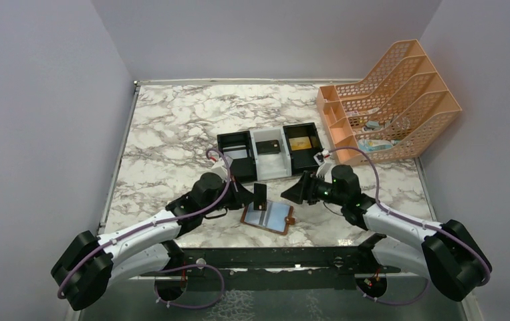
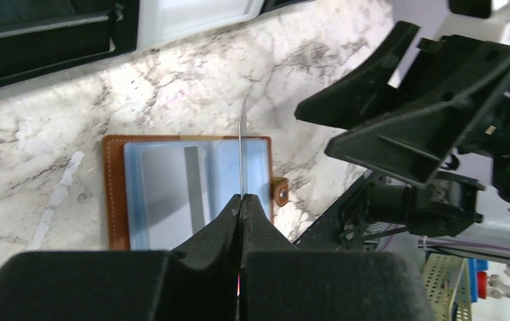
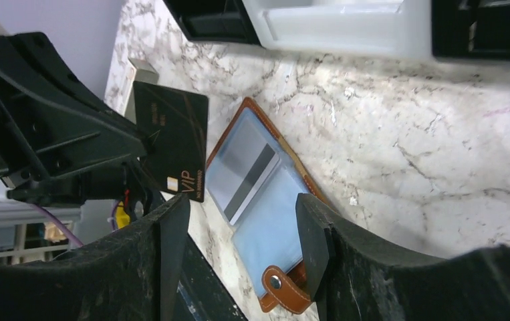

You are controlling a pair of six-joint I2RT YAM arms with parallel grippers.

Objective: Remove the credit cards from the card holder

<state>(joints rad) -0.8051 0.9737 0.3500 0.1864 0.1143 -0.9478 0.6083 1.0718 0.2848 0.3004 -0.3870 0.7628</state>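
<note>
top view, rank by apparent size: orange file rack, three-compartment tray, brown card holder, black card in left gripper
1. orange file rack
2. three-compartment tray
3. brown card holder
4. black card (raised nearer the camera, still smallest)

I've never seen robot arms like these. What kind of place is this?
Probably a robot test booth staged like a desk: plain grey walls box in a marble-patterned tabletop, with a peach plastic file rack.
</note>
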